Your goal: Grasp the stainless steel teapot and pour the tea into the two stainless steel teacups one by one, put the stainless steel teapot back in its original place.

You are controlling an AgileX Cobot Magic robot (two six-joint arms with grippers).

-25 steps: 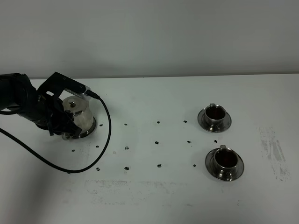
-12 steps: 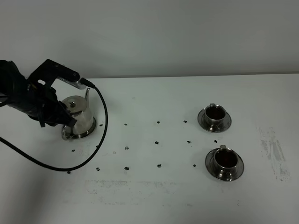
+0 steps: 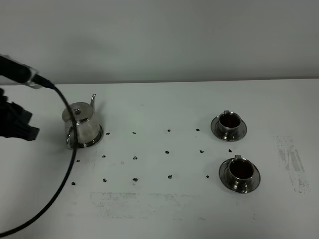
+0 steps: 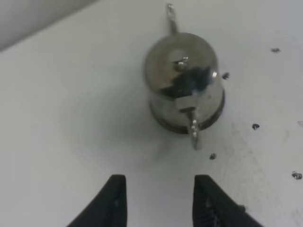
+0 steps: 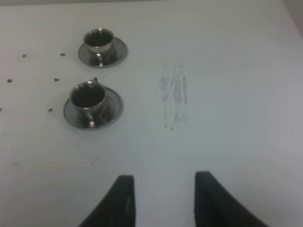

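At the far left of the high view, the left pincer is open and holds nothing. The teapot stands upright on the table, left of the middle, apart from the pincer. On the right side sit the two cups, each on a saucer, both with dark tea inside. The right pincer looks a bit apart but grips nothing. The job looks done, I think. A good finish: pull away straight and do not bump the pot's handle.
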